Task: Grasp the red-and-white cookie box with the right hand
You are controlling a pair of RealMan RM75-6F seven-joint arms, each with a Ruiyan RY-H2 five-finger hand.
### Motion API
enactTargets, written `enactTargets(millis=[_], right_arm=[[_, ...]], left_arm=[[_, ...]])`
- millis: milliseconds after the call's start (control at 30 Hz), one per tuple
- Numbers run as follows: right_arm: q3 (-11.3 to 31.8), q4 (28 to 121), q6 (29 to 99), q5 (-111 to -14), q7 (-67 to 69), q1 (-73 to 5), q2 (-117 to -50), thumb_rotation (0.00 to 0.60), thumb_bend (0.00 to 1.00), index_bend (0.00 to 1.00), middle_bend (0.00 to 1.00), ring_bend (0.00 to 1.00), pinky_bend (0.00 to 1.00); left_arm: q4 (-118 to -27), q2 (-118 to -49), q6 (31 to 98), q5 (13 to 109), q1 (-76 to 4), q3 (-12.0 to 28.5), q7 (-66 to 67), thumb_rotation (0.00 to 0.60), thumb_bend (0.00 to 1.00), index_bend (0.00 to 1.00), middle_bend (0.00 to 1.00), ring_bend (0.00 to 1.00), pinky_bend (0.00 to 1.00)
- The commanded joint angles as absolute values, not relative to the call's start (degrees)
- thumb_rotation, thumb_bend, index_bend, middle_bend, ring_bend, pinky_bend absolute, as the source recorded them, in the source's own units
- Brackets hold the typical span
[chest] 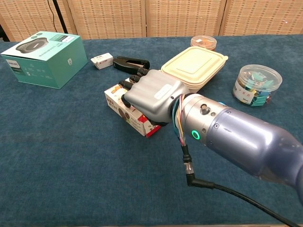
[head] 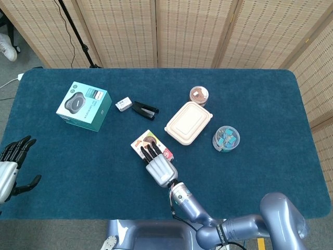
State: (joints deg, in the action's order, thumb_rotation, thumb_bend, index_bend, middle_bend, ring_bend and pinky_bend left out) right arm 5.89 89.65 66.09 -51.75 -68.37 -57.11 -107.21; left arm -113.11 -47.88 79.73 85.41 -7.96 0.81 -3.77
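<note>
Red-and-white cookie box (chest: 124, 107) under right robot hand (chest: 152, 94), not gripped

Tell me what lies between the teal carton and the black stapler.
A small white box lies between teal carton and black stapler, in head view.

A matt, napped dark blue cloth table cover (head: 250, 94) lies under a glossy printed red-and-white cardboard cookie box (chest: 124, 108). The right hand (chest: 150, 96) has a smooth grey satin-finish shell and black fingers (head: 151, 151). A beige matt plastic lidded container (chest: 195, 66) looks smooth.
</note>
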Motion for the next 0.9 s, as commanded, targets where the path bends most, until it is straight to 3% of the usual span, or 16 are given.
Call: enactTargets(millis=[33,900], right_arm=[[5.7,89.6,66.2,-52.0,-68.6,-57.1,-107.2,0.6,1.0,0.25,0.0,0.0,0.0],[4.3,90.5,66.2,-53.8,-69.3,-55.8,-106.3,0.6,1.0,0.31,0.0,0.0,0.0]], left_arm=[[-113.1,-47.8,79.6,85.3,-8.0,0.9,-3.9,0.6,0.3,0.0,0.0,0.0,0.0],[-112.5,-46.8,78.9,86.6,-8.1,0.6,-6.5,0.6,0.3,0.0,0.0,0.0,0.0]])
